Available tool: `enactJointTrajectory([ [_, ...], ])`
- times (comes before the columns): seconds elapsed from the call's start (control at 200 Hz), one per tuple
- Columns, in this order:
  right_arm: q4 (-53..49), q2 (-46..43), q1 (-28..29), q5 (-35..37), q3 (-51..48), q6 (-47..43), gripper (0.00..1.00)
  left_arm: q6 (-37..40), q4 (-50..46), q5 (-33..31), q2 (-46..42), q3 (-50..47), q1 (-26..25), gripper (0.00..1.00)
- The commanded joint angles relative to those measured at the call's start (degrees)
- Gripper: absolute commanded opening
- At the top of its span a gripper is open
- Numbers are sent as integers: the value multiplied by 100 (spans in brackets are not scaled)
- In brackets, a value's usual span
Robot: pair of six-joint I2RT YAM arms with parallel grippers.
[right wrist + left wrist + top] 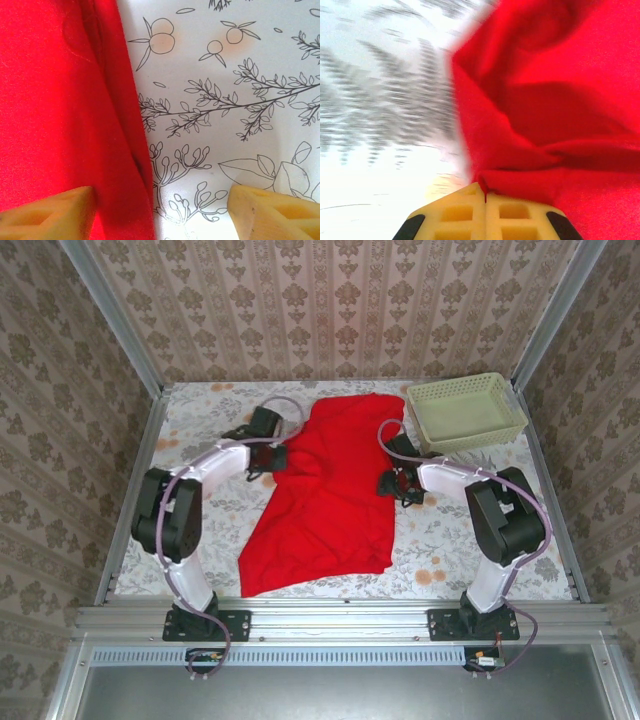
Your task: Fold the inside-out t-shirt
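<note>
The inside-out t-shirt [325, 490] is a bright red cloth lying lengthwise down the middle of the table, bunched at its upper left. My left gripper [275, 455] is at the shirt's left edge, and in the left wrist view [485, 192] its yellow jaws are pressed together with a fold of the red shirt [545, 115] pinched between them. My right gripper [400, 483] sits at the shirt's right edge. In the right wrist view [160, 200] it stands open and low over the table, one fingertip [55, 210] above the red cloth [60, 100] and the other over bare tablecloth.
A pale green basket [465, 412] stands at the back right, just behind the right arm. The flowered tablecloth [450, 560] is bordered by metal rails and patterned walls on three sides.
</note>
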Motion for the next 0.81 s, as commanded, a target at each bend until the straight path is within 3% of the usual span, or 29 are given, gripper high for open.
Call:
enactJointTrajectory([
  [0.0,-272,377,15,17,-40,233,68,87,-130,284,-478,510,967,0],
  [0.145,-337,501,20,51,82,340,53,52,-124,820,-51,1292,1856,0],
  [0.305,-332,535,28,66,70,298,42,207,-510,889,874,2336,2325,0],
  [0.38,-295,500,28,55,50,264,41,304,-809,757,1287,2801,2413,11],
  [0.445,-205,430,38,-32,14,193,42,314,-1395,518,1638,3299,2426,33],
  [0.49,-159,337,53,-99,-12,141,43,230,-1829,228,1808,3567,2422,43],
  [0.61,-238,-120,172,-12,-57,-3,46,-43,-2497,-539,1565,3595,2350,64],
  [0.69,-335,-458,342,135,-75,-133,48,-98,-2362,-754,912,3057,2137,73],
  [0.8,-444,-730,562,157,-95,-182,49,144,-1672,-240,191,2269,1606,80],
])
